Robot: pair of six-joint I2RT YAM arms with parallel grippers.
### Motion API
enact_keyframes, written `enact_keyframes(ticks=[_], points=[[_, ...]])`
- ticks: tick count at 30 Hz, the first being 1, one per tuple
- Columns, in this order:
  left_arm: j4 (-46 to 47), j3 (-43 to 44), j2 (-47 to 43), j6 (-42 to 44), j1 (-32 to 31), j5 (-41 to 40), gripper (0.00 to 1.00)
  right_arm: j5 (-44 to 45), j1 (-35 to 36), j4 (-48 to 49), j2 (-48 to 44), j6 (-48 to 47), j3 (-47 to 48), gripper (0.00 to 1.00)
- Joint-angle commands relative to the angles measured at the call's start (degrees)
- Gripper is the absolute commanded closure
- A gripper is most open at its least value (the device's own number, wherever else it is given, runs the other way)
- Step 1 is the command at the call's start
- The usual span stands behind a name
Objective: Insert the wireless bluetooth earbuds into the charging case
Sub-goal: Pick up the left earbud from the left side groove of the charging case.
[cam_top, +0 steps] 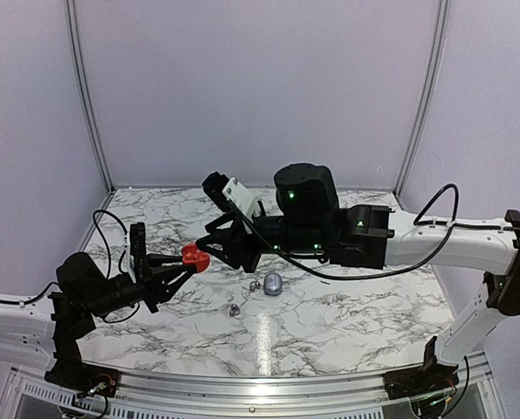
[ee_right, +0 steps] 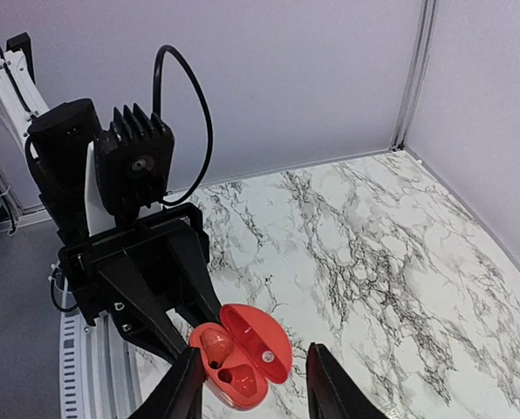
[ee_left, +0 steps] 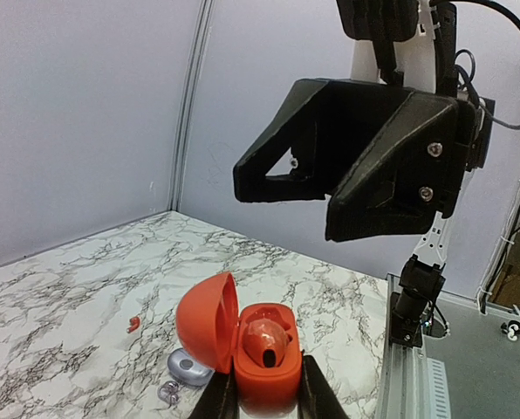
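Note:
My left gripper (cam_top: pixel 187 264) is shut on an open red charging case (ee_left: pixel 262 367), held above the table with its lid (ee_left: pixel 206 336) up. One red earbud (ee_left: pixel 265 339) sits in a slot; the other slot (ee_right: pixel 242 381) is empty. The case also shows in the right wrist view (ee_right: pixel 242 356), held by the left gripper (ee_right: pixel 147 297). My right gripper (ee_right: pixel 253 393) is open and empty, hovering just above the case; it fills the top of the left wrist view (ee_left: pixel 365 166). A loose red earbud (ee_left: pixel 133 324) lies on the table.
A silvery-grey case (cam_top: pixel 272 283) lies on the marble table (cam_top: pixel 347 305), with one silvery earbud (cam_top: pixel 254 285) beside it and another (cam_top: pixel 235 309) nearer the front. They also show under the red case in the left wrist view (ee_left: pixel 186 365). Walls close the back and sides.

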Motion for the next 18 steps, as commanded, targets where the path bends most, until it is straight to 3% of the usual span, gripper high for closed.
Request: enact_keyframes(ticks=[1, 8, 18], points=[[1.99, 1.38, 1.25, 0.36, -0.15, 1.34, 1.00, -0.89, -0.07, -1.22, 0.98, -0.13, 2.45, 0.59], [1.99, 1.69, 2.12, 0.95, -0.15, 1.96, 1.00, -1.53, -0.28, -4.17, 2.04, 0.36, 5.26, 0.61], [1.99, 2.61, 2.67, 1.81, -0.15, 3.01, 1.00, -3.15, -0.49, -6.71, 4.28, 1.72, 6.70, 0.80]])
